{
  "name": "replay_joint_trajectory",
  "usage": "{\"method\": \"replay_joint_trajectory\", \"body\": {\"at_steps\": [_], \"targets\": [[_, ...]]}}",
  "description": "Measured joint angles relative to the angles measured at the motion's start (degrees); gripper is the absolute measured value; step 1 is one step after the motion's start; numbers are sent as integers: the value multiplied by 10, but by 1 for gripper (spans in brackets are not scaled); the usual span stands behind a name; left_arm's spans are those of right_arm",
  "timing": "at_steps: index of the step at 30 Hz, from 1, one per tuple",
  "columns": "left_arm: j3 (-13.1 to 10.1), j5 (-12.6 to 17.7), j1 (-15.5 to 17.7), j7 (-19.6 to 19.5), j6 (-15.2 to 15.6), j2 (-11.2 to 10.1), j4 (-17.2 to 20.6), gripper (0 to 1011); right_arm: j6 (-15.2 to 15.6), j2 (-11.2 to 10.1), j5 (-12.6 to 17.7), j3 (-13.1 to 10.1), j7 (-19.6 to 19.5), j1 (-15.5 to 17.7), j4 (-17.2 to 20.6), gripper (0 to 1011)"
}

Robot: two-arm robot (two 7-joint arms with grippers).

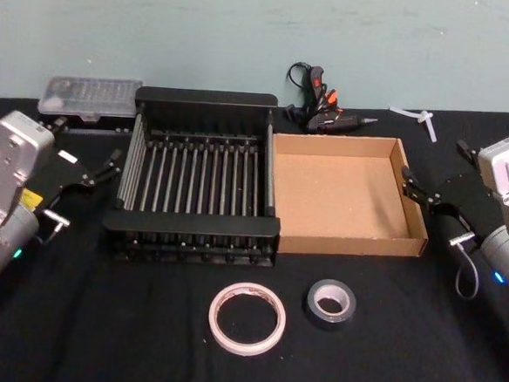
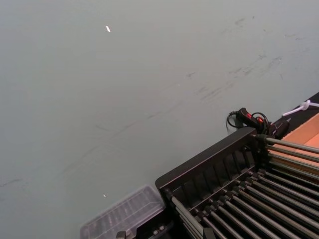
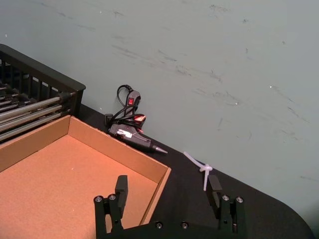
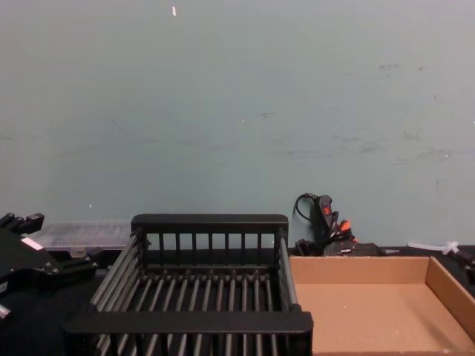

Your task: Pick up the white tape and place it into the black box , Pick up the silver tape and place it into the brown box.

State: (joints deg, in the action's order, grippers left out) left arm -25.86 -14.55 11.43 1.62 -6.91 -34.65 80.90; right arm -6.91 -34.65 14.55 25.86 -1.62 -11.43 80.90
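Head view: white tape (image 1: 246,318) and silver tape (image 1: 330,303) lie at 6 o'clock from black box (image 1: 191,235); right gripper (image 3: 168,192) wide open, empty; left gripper (image 1: 108,166) wide open, empty.

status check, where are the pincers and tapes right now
Left pincer beside black box, right pincer open by brown box. White tape, silver tape on table, untouched. Path clear.

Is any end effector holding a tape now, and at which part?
Nothing is held. Left end effector and right end effector are open; white tape and silver tape lie on the table.
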Motion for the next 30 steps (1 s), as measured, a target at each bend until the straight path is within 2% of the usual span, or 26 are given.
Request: {"method": "replay_joint_trajectory", "body": {"at_steps": [30], "targets": [[0,0,0,0,0,0,0,1001,0,0,0,0,0,0,0,1002]]}}
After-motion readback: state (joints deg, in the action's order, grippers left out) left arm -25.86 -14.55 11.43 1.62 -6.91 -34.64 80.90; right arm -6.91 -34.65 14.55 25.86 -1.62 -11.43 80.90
